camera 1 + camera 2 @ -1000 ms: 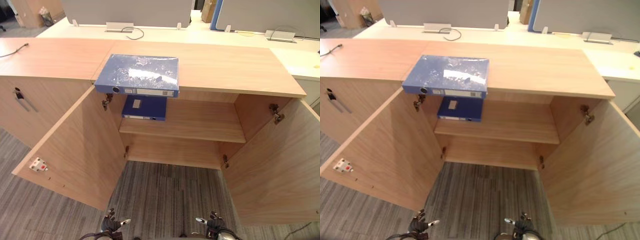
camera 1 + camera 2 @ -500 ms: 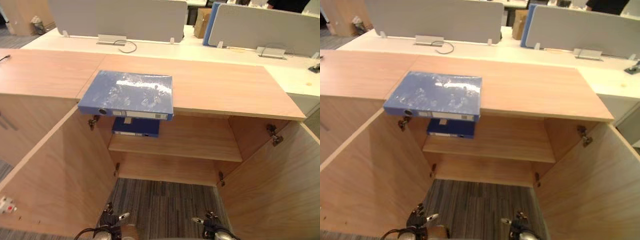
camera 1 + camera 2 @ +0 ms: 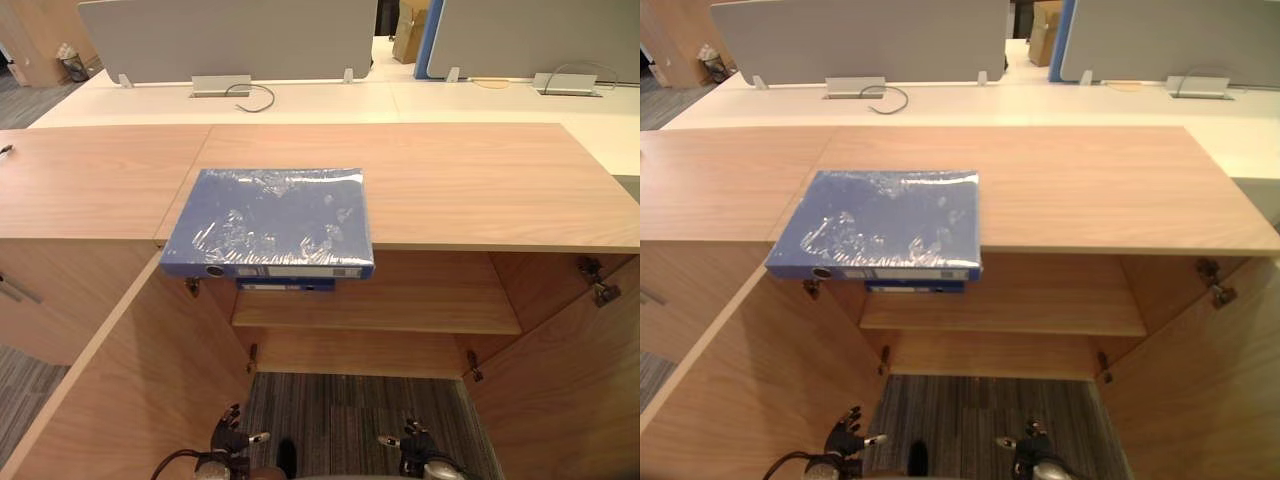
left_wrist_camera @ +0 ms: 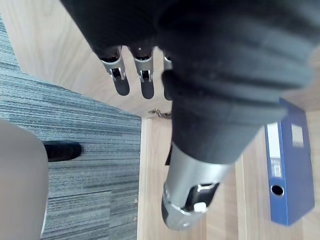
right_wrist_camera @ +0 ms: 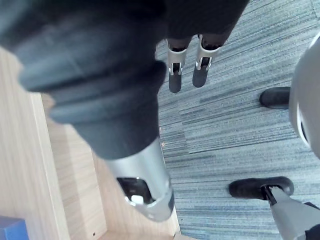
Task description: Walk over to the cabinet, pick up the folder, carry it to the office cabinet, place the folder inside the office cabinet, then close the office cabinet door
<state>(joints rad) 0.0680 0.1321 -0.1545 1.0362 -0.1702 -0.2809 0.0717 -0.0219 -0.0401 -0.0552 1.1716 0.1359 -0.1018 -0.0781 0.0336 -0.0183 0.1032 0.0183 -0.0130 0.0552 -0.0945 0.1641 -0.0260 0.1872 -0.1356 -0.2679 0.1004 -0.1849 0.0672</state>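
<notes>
A blue folder in shiny wrap lies flat on the wooden cabinet top, its spine overhanging the front edge. A second blue folder lies on the inner shelf just below it, and the left wrist view shows it too. Both cabinet doors stand wide open. My left hand and right hand hang low over the carpet in front of the cabinet, well below the folders. Each has straight fingers and holds nothing.
The open left door and right door flank the carpet strip in front of the cabinet. A neighbouring wooden cabinet adjoins on the left. Behind stands a white desk with grey partitions and a cable.
The camera has moved closer and turned, so the cabinet now sits nearer and more centred. The folders have not moved. Both hands still hang low and empty.
</notes>
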